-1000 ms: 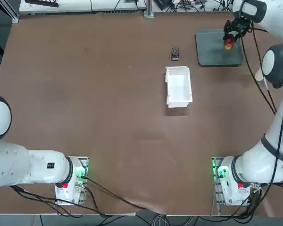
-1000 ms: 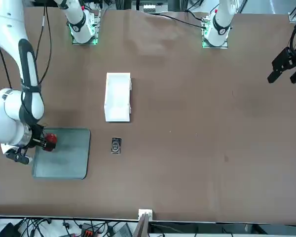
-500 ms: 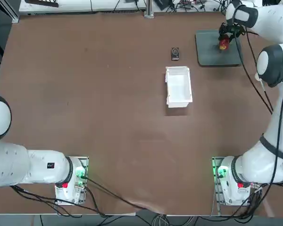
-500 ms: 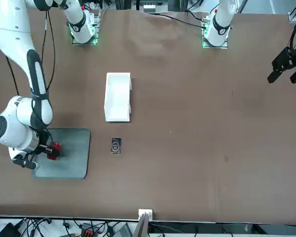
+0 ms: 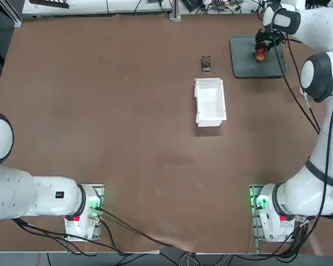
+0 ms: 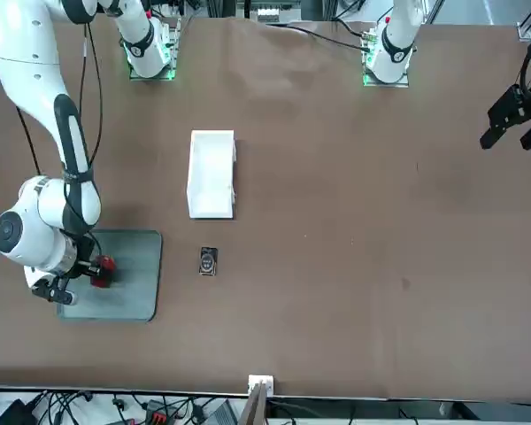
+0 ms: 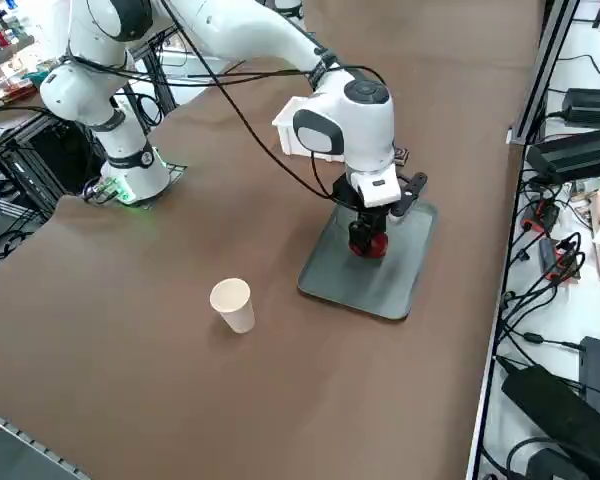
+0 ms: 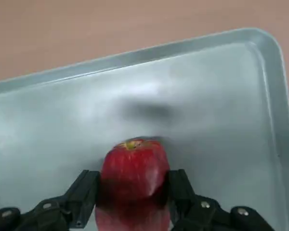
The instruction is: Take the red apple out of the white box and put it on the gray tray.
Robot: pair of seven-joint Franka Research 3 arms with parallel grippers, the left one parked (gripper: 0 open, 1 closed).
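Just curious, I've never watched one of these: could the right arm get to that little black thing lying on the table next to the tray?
Probably yes, once it lets go: the right hand grips the red apple over the gray tray, beside the black object, with bare table between.

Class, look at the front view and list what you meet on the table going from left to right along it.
right gripper shut on the red apple → gray tray → small dark object; the white box overlaps it sideways, so its place is unclear.
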